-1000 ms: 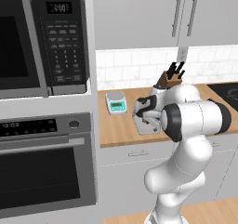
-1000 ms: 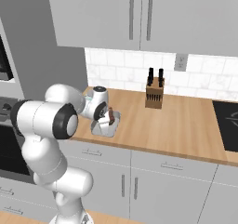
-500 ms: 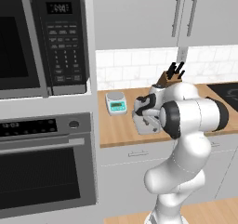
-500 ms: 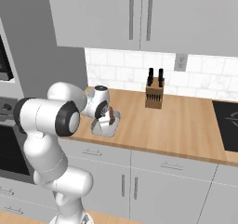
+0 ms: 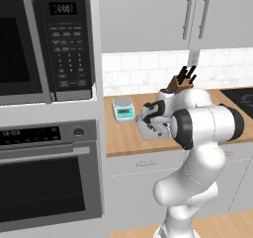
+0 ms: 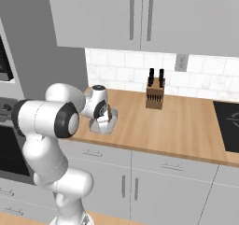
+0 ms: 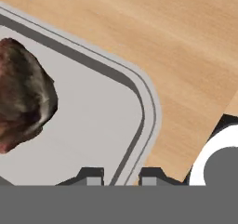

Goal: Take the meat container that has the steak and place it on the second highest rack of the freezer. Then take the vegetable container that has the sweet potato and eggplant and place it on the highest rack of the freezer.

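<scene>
Now oven (image 5: pixel 49 173) and microwave (image 5: pixel 44 39) stacked left of wooden surface (image 6: pixel 186 121). Knife block (image 6: pixel 155 94) at backsplash, scale (image 5: pixel 123 109) near surface's left end. Grey tray (image 7: pixel 93 121) on surface near front edge, steak (image 7: pixel 23 97) inside. Gripper (image 7: pixel 122 175) clamped on tray rim, one fingertip (image 7: pixel 90 175) inside, other outside.

Bare counter (image 6: pixel 186 126) lies open at three o'clock; knife block (image 6: pixel 155 92) and scale (image 5: pixel 123 109) stand behind.
</scene>
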### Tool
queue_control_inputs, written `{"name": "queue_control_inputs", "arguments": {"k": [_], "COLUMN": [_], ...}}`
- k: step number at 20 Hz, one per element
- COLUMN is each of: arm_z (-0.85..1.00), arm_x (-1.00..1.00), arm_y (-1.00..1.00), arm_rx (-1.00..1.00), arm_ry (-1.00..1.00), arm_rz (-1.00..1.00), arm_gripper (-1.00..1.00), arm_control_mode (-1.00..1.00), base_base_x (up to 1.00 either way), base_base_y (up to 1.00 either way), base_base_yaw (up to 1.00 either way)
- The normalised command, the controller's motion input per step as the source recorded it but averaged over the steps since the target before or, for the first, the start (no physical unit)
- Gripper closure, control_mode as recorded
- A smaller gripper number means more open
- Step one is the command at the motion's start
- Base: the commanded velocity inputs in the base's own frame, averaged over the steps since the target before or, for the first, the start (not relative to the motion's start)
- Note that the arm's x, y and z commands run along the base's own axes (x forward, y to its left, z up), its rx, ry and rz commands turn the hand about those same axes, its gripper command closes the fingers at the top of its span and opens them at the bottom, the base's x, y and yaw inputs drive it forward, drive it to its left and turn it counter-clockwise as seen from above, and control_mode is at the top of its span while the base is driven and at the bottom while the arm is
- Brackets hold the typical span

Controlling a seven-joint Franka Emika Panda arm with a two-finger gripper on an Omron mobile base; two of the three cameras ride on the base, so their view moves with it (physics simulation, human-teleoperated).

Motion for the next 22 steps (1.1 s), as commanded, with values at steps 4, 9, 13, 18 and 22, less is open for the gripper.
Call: {"name": "queue_control_inputs", "arguments": {"k": [4,9,13,18,22], "arm_z": [0.58,0.99,0.99,0.91,0.78], "arm_x": [-0.42,-0.63,-0.85,-0.96,-0.95], "arm_y": [-0.03,-0.17,-0.17,-0.11,-0.02], "arm_rx": [0.0,0.02,0.01,0.0,0.0], "arm_ry": [-0.18,-0.02,-0.08,-0.08,-0.08], "arm_rz": [-0.01,-0.12,-0.18,-0.25,-0.23], "arm_gripper": [1.0,1.0,1.0,1.0,1.0], "arm_control_mode": [-1.0,-1.0,-1.0,-1.0,-1.0], "base_base_x": [0.0,0.0,0.0,0.0,0.0], "base_base_y": [0.0,0.0,0.0,0.0,0.0], "base_base_yaw": [0.0,0.0,0.0,0.0,0.0]}}
